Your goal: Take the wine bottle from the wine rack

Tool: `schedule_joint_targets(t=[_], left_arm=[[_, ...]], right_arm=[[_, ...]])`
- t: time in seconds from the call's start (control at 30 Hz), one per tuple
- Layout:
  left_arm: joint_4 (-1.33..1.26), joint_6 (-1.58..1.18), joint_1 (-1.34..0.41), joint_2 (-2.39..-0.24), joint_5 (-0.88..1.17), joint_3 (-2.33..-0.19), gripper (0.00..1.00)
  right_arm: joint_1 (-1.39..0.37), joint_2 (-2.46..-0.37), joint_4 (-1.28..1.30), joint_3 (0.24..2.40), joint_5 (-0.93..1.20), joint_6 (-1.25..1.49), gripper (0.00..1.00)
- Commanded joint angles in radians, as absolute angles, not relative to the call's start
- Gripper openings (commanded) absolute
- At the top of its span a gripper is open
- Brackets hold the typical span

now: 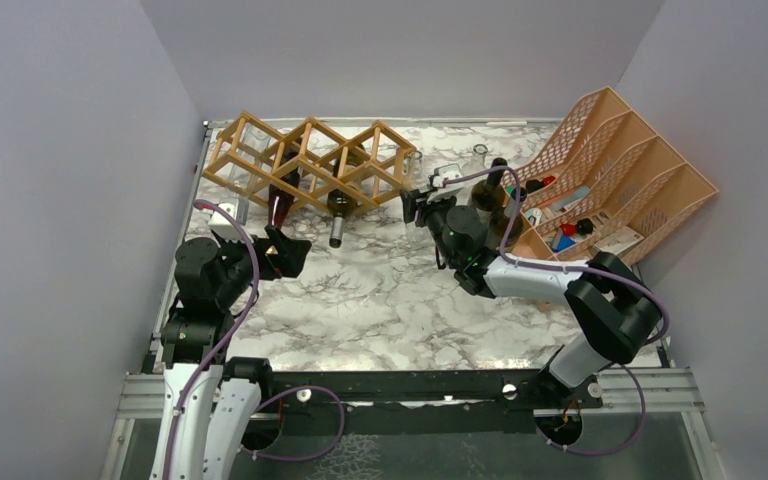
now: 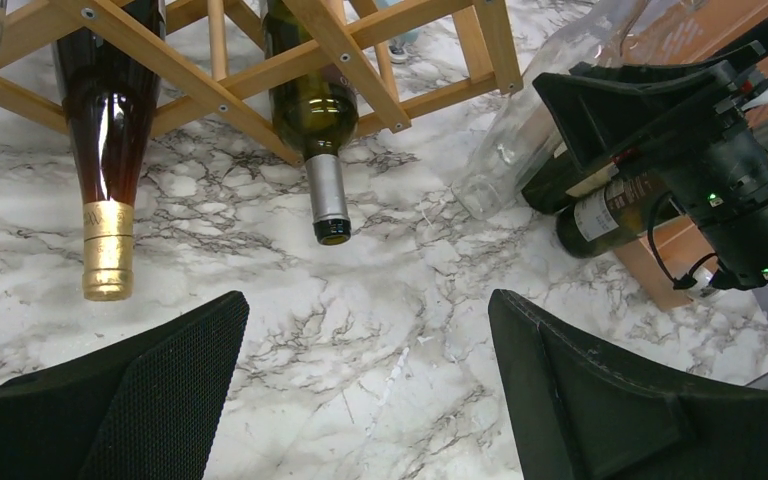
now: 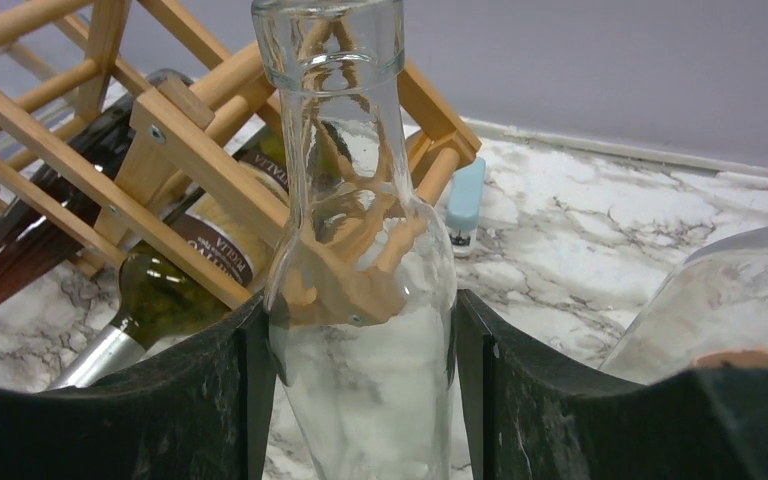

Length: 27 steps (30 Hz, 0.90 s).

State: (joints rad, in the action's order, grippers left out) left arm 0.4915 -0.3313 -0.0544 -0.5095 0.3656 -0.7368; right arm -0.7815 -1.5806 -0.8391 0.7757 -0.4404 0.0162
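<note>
The tan wooden wine rack stands at the back left. It holds a dark red bottle with a gold cap and a green bottle with a silver cap, necks pointing down toward the table. My right gripper is just right of the rack and shut on a clear glass bottle, its fingers pressed on both sides of the body. That clear bottle also shows in the left wrist view. My left gripper is open and empty above the marble table in front of the rack.
A peach mesh file organizer stands at the back right with dark bottles beside it. Two labelled dark bottles stand near the right arm. A small light blue object lies behind the rack's end. Walls close in on three sides.
</note>
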Motion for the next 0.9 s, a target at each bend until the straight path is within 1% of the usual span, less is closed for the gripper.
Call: schedule_joint_targets(t=[0.0,0.1,0.37,0.5,0.7,0.87], left_arm=[[0.451,-0.337,-0.048,-0.503,0.390,-0.724,0.96],[0.449,-0.337,-0.043,-0.504,0.396,-0.724,0.96],[0.448,-0.337,-0.040,-0.500,0.396,-0.723,0.96],[0.446,-0.336,-0.030,-0.501,0.406,-0.721,0.96],[0.441,-0.333,-0.014,-0.505,0.420,-0.718,0.97],[0.436,-0.333,-0.003,-0.505,0.434,-0.716,0.96]], right_arm=[[-0.756,-1.609,-1.090,0.752,-0.438,-0.032,0.31],[-0.752,-1.659,-1.212,0.737,-0.404,-0.083,0.31],[-0.752,-1.687,-1.243,0.724,-0.415,-0.094,0.31],[-0.751,-1.657,-1.185,0.705,-0.350,-0.077,0.32],[-0.755,-1.572,-0.989,0.713,-0.224,-0.010,0.32],[-0.766,-1.461,-0.837,0.698,-0.184,0.044,0.32]])
